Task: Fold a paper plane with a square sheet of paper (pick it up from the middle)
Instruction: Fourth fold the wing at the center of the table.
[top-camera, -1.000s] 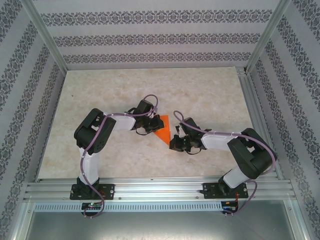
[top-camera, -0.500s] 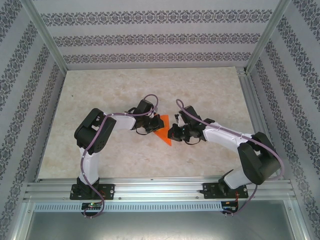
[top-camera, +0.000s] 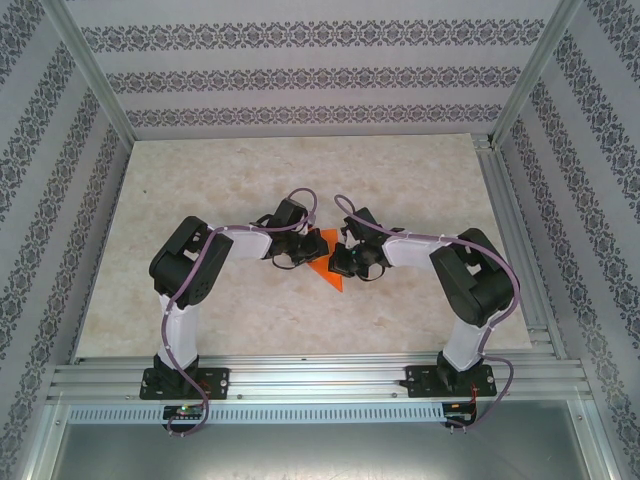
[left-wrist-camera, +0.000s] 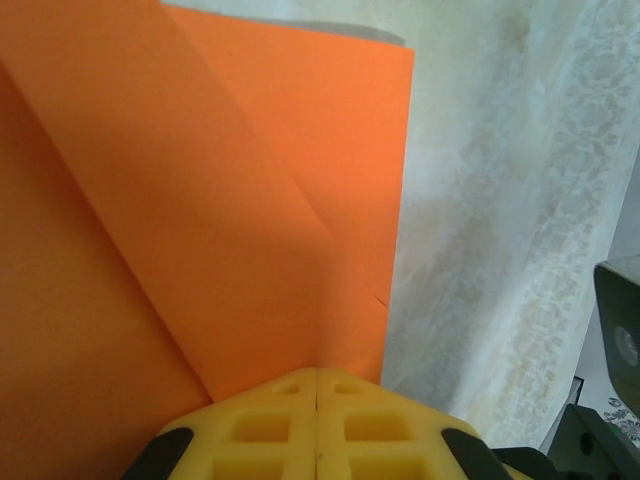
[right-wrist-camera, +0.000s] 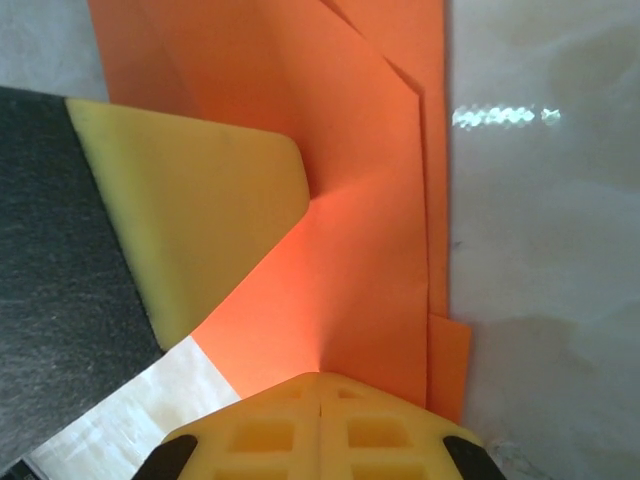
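Mid-fold — the half-made paper plane (left-wrist-camera: 230, 200) is pinched by the closed left gripper (left-wrist-camera: 317, 388) and pressed by the closed right gripper (right-wrist-camera: 320, 392) — flap creasing is judged needed next.

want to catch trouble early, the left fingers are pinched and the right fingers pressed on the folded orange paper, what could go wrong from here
The left fingers are shut on the folded orange paper and the shut right fingers press on it, very near each other: any hard drag could tear it or yank it loose.
The layered edges by the right fingers look staggered, so a crease pressed now may come out crooked.
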